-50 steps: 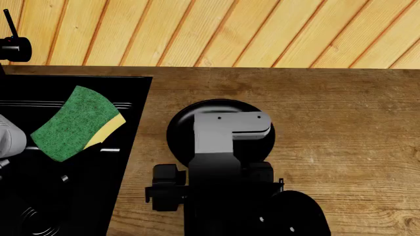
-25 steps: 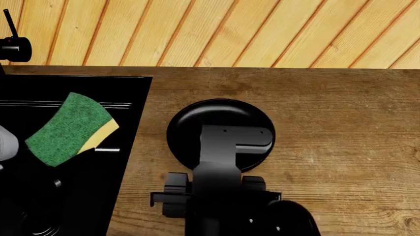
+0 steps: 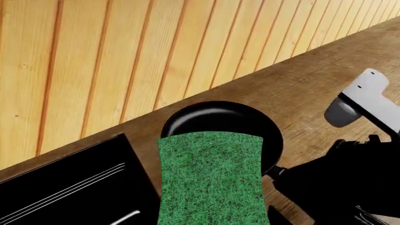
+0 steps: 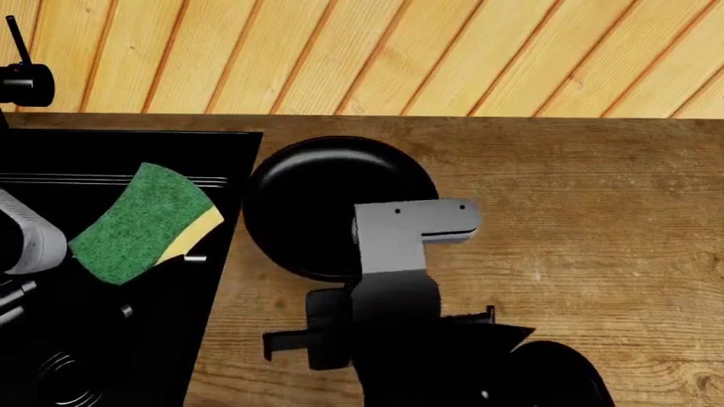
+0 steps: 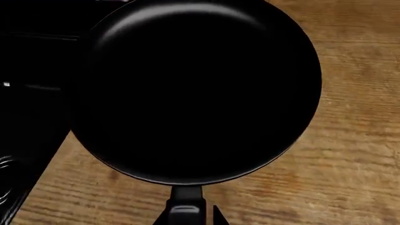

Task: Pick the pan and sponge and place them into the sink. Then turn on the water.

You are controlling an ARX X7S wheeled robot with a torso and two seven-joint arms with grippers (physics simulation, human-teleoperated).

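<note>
The black pan [image 4: 322, 199] hangs over the wooden counter, its left rim reaching the edge of the sink [image 4: 215, 148]. My right gripper [image 5: 186, 214] is shut on the pan's thin handle; in the head view the arm hides that grip. The right wrist view is mostly filled by the pan [image 5: 194, 89]. The sponge [image 4: 142, 222], green top up with a yellow edge showing, is tilted above the black sink, and my left gripper [image 4: 51, 248] is shut on its near end. In the left wrist view the sponge [image 3: 209, 178] covers the jaws, and the pan [image 3: 218, 117] lies beyond it. No water shows.
A black faucet [image 4: 23, 80] with a thin lever stands at the sink's far left corner. A plank wall [image 4: 396, 51] rises behind the counter [image 4: 588, 220]. A ringed drain [image 4: 63, 381] shows in the near basin. My right arm [image 3: 356, 164] is beside the pan.
The pan has moved left and back towards the sink with my right gripper and looks larger, raised off the counter. The sponge has shifted slightly right over the sink.
</note>
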